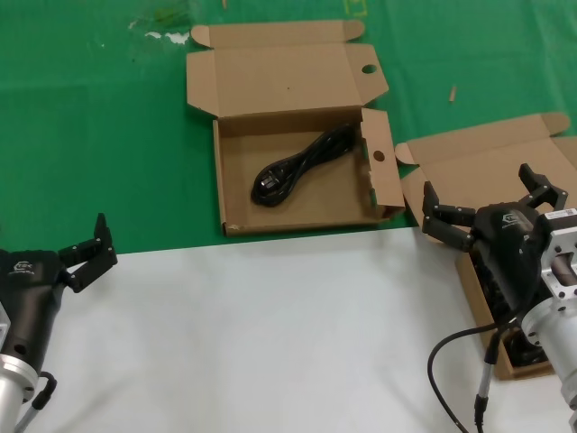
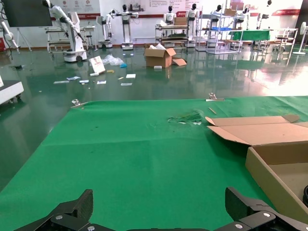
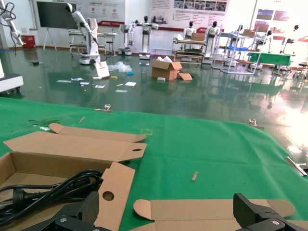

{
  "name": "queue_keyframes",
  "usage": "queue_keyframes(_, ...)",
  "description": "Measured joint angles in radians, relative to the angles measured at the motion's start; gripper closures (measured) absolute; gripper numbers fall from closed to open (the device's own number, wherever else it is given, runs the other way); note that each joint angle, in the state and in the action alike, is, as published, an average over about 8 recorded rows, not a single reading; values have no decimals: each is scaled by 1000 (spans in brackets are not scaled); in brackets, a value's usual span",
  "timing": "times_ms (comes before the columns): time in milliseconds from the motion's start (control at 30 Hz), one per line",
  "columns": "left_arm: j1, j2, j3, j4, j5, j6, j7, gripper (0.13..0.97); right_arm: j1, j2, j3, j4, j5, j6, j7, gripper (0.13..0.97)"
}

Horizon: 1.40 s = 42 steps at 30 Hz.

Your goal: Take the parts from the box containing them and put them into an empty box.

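A brown box with round holes [image 1: 297,81] lies open at the middle of the green mat. One black power cord [image 1: 302,167] lies inside it, and the right wrist view shows the same cord [image 3: 53,187] beside the holed side flap [image 3: 113,187]. The plain brown box [image 1: 487,167] lies open at the right. My right gripper [image 1: 478,185] hovers open over it and holds nothing. My arm covers most of that box's inside, where dark cords [image 1: 521,350] show. Over the white surface's left edge, my left gripper [image 1: 90,253] is open and empty.
A white surface [image 1: 270,325] covers the near half of the table, and a green mat [image 1: 90,135] covers the far half. Small scraps [image 1: 167,36] lie at the mat's back, and a tape bit [image 1: 453,92] lies between the boxes. The holed box's wall [image 2: 279,163] stands to the left gripper's right.
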Motion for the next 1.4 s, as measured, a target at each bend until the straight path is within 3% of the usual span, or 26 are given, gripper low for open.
queue_keyframes(1400,0,0,0,0,0,0,0,132,0,0,0,0,0,0,0,129)
